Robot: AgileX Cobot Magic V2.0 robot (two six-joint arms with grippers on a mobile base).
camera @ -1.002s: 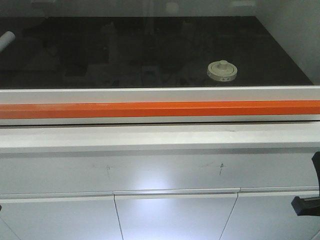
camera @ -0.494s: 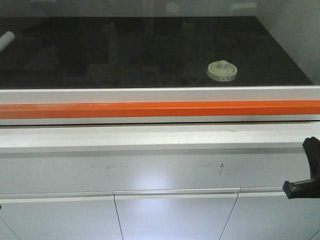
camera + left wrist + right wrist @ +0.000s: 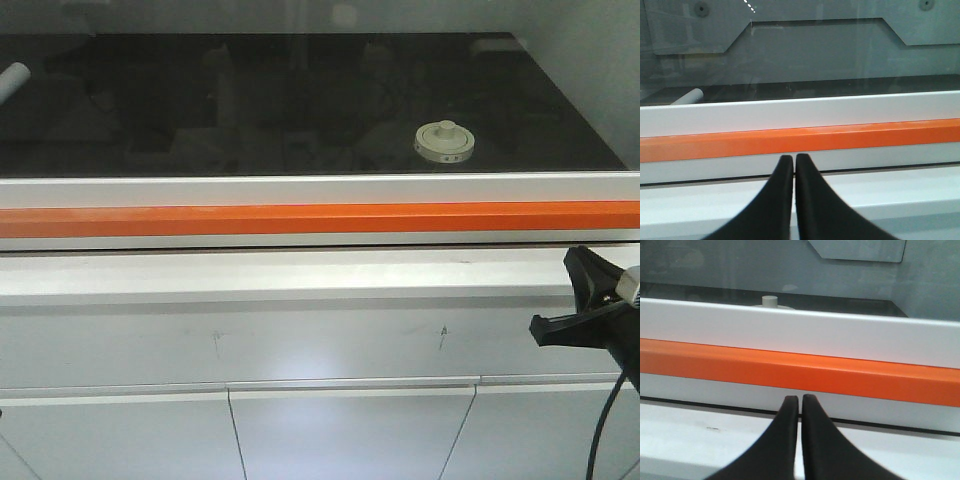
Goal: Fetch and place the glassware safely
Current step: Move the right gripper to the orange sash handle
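The glassware (image 3: 443, 142), a squat jar under a cream-white knobbed lid, stands on the dark floor inside the cabinet, right of centre and behind the glass front. From the right wrist only its knob (image 3: 769, 301) shows above the white frame. My right gripper (image 3: 800, 398) is shut on nothing and faces the orange bar from over the white ledge. The right arm's black end (image 3: 588, 285) shows at the right edge of the front view, below the ledge line. My left gripper (image 3: 794, 157) is also shut and empty, aimed at the same bar.
An orange bar (image 3: 320, 218) in a white frame runs the full width in front of the dark floor. A white ledge (image 3: 300, 275) lies below it, with cabinet doors (image 3: 350, 430) underneath. A white paper tube (image 3: 12, 78) lies at the far left.
The right arm has moved, coming further into the front view at the right edge. The jar and the tube have stayed put.
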